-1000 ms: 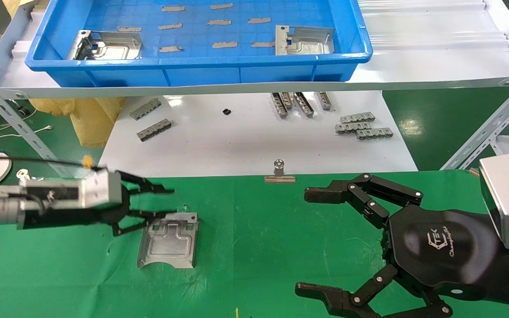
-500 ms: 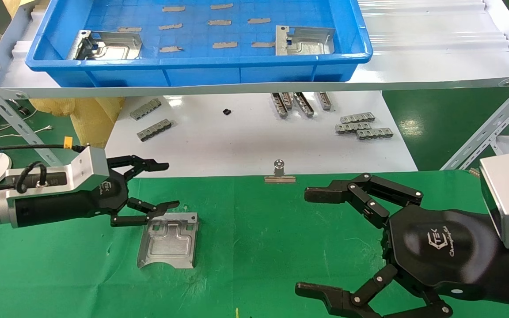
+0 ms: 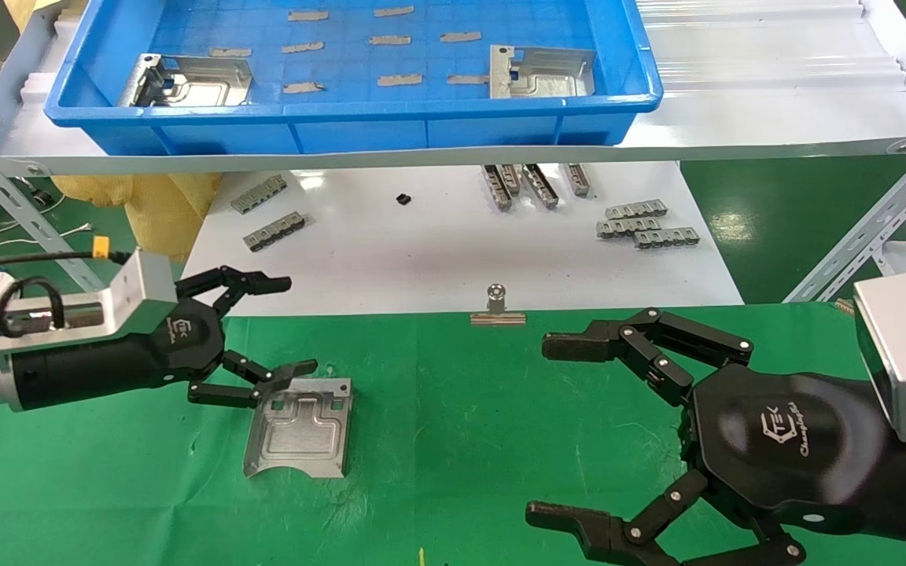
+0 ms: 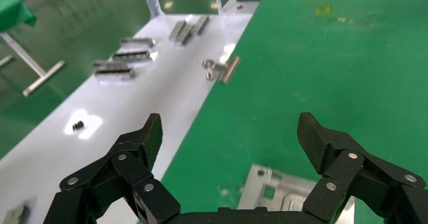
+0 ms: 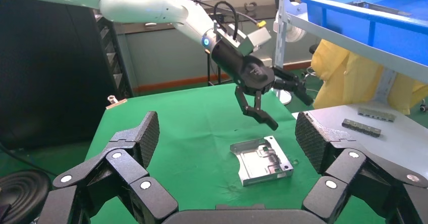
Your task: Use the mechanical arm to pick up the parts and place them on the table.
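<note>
A silver stamped plate lies flat on the green cloth table, free of any grip; it also shows in the right wrist view and at the edge of the left wrist view. My left gripper is open and empty, raised well above the plate's far left corner. Two more plates sit in the blue tray, one at its left, one at its right. My right gripper is open and empty, over the cloth at the right.
The tray stands on a raised shelf at the back. Small grey ribbed bars lie scattered on the white tabletop beyond the cloth. A silver binder clip holds the cloth's far edge. Metal frame struts slant at both sides.
My left gripper has risen off the plate and rotated, open and empty. The plate stays on the cloth. The right arm has not moved.
</note>
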{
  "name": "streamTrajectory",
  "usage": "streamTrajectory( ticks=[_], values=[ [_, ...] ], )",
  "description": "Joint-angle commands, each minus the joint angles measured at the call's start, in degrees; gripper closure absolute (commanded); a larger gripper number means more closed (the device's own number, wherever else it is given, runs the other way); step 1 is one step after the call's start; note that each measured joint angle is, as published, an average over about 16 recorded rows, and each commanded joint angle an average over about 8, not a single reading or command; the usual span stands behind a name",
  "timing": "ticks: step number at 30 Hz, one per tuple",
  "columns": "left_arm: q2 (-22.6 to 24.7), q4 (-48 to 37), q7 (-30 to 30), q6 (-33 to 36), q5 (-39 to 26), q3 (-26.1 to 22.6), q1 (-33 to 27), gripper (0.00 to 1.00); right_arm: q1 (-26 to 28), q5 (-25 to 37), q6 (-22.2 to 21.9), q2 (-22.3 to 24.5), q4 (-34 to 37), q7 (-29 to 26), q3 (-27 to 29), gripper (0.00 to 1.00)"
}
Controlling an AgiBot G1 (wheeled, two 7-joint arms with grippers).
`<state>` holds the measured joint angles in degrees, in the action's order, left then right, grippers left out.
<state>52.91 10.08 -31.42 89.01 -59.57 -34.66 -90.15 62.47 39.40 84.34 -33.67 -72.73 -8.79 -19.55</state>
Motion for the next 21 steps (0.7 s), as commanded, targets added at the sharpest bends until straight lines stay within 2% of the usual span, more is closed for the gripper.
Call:
streamTrajectory(
  ticks=[1,21],
  values=[
    [-0.73,2.58,1.71,-0.13,0.72,0.76,1.16,0.00,0.00,0.00,0.00,0.00,0.00,0.00,0.00,0.00],
    [-8.04,28.55,18.96,-1.49,7.96,8.38,12.85,0.00,0.01,-0.01,-0.01,0.01,0.00,0.01,-0.02,0.00]
  ],
)
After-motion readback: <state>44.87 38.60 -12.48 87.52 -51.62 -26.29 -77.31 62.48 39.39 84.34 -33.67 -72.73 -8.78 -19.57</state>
